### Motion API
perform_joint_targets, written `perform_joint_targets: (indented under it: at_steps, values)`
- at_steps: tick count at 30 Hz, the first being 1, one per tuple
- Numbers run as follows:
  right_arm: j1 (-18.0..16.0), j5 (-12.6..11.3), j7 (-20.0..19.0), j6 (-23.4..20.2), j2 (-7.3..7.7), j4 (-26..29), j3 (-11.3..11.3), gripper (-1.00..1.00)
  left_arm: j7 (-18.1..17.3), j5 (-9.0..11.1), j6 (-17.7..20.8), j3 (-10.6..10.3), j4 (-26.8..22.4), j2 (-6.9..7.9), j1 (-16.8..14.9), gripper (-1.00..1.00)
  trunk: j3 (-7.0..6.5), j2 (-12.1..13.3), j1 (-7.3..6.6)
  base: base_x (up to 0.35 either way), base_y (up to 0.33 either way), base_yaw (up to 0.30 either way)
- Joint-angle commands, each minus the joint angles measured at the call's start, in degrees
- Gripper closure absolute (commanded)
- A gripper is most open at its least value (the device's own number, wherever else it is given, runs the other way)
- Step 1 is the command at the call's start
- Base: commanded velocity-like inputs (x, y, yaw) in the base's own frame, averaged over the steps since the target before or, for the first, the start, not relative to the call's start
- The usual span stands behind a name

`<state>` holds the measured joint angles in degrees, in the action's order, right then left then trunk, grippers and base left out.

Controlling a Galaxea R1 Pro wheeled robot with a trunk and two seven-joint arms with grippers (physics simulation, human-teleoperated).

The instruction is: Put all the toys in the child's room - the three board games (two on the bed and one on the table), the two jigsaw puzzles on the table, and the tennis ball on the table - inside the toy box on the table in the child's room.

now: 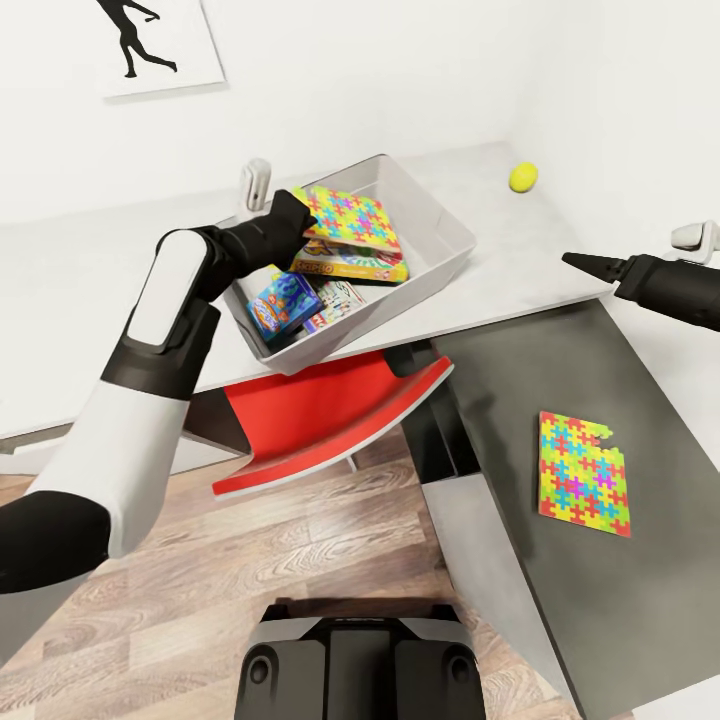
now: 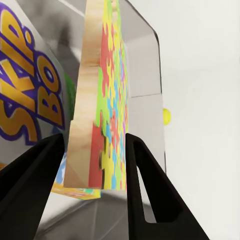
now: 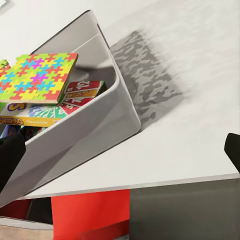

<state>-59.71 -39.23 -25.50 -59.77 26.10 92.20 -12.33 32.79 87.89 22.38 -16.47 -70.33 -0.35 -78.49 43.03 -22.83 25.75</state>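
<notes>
Your left gripper (image 2: 95, 165) pinches one jigsaw puzzle (image 1: 352, 219) edge-on over the toy box (image 1: 445, 228), above the board games (image 1: 345, 262), while your right gripper (image 1: 585, 262), jaws' state unclear, sits nearer the other puzzle (image 1: 584, 472).

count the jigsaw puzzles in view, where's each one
2. One jigsaw puzzle is over the toy box, between the left tool's fingers, above the board games. The other jigsaw puzzle lies flat on the dark grey table section.
</notes>
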Motion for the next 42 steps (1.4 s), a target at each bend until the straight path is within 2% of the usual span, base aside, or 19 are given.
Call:
perform_joint_targets:
  at_steps: [1, 11, 29, 38, 39, 42]
  values:
    - [-0.06, 0.51, -0.60, -0.23, 0.00, 0.00, -0.07, -1.00, 0.26, 0.37, 0.04, 0.01, 0.25, -0.03, -0.10, 1.00, 0.07, -0.09, 0.03, 0.000, 0.000, 0.000]
    - [-0.06, 0.51, -0.60, -0.23, 0.00, 0.01, -0.07, -1.00, -0.55, 0.36, 0.03, 0.03, 3.27, -0.08, -0.31, 1.00, 0.07, -0.09, 0.03, 0.000, 0.000, 0.000]
    - [-0.06, 0.49, -0.60, -0.23, 0.00, 0.00, -0.07, -1.00, -4.48, 0.29, 0.03, -0.10, 8.61, -0.38, -1.60, 1.00, 0.07, -0.09, 0.03, 0.000, 0.000, 0.000]
    - [-0.06, 0.48, -0.60, -0.23, 0.00, 0.03, -0.07, -1.00, -5.51, 0.30, 0.03, -0.13, 9.65, -0.50, -2.08, 1.00, 0.07, -0.09, 0.03, 0.000, 0.000, 0.000]
    - [-0.06, 0.48, -0.60, -0.23, 0.00, 0.02, -0.07, -1.00, -5.55, 0.29, 0.03, -0.13, 9.69, -0.51, -2.10, -1.00, 0.07, -0.09, 0.03, 0.000, 0.000, 0.000]
    - [-0.06, 0.48, -0.60, -0.23, 0.00, 0.01, -0.07, -1.00, -5.65, 0.30, 0.03, -0.14, 9.79, -0.52, -2.22, -1.00, 0.07, -0.09, 0.03, 0.000, 0.000, 0.000]
